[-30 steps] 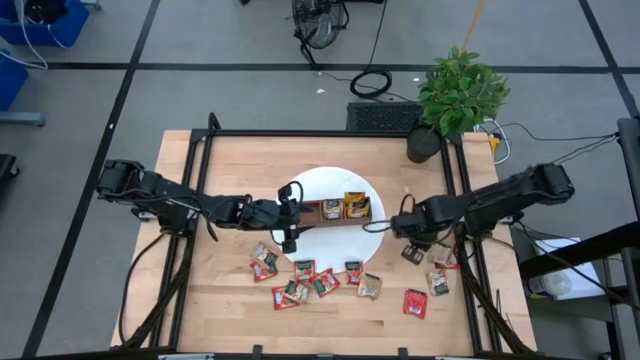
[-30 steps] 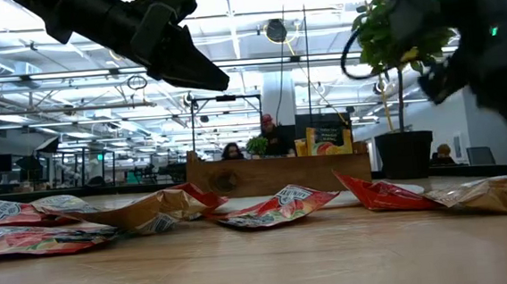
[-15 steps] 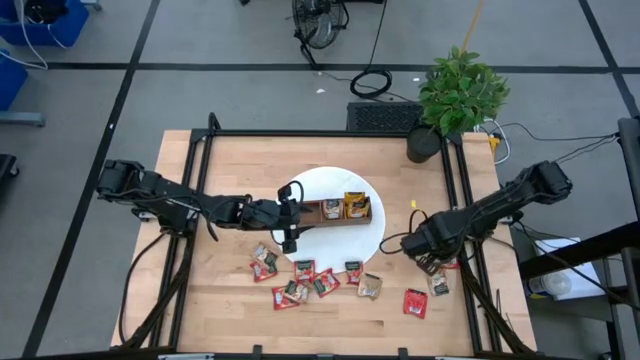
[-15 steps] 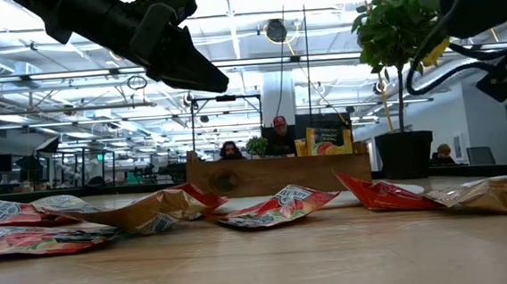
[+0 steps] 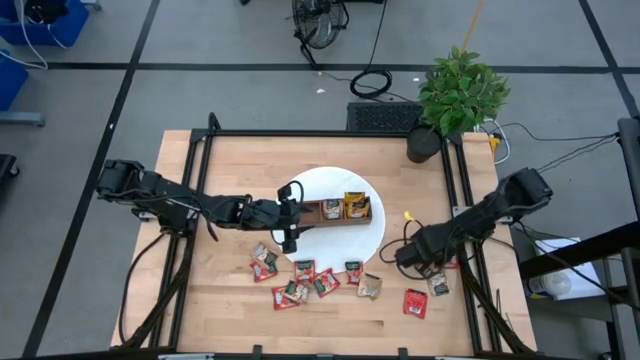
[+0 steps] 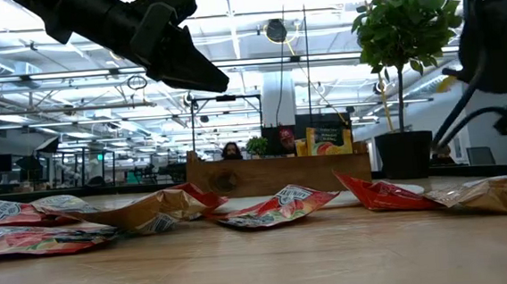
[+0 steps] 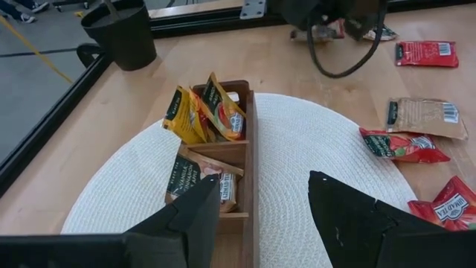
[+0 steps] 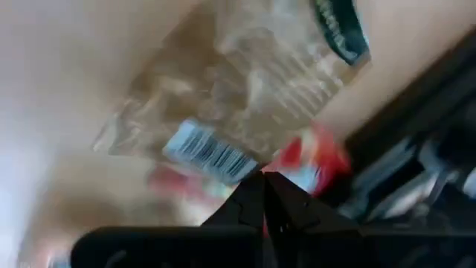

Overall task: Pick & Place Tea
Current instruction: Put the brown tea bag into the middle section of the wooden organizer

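Observation:
Several tea sachets (image 5: 312, 278), red and tan, lie loose on the wood near the table's front edge; more (image 5: 438, 284) lie at the right. A few stand in the brown wooden tray (image 5: 340, 208) on the round white mat (image 5: 375, 235). My left gripper (image 5: 290, 220) hangs open above the mat's left part, its fingers (image 7: 201, 219) pointing at the tray (image 7: 238, 160). My right gripper (image 5: 412, 258) is shut with nothing between its fingers, pointing down just right of the mat. Its tips (image 8: 264, 182) stand over a tan sachet (image 8: 223, 104) and a red one (image 8: 312, 160).
A potted plant (image 5: 455, 95) stands at the table's far right corner. Black frame rails (image 5: 465, 200) run along the table's sides. My right arm's cable (image 5: 395, 245) loops over the mat's right edge. Bare wood shows at the far left (image 5: 230, 160).
My right gripper has left the mat's right edge beside the tray, gone toward the table's near right and down toward the sachets there. It has tipped to point more steeply down and rolled about its own line. My left arm has kept still.

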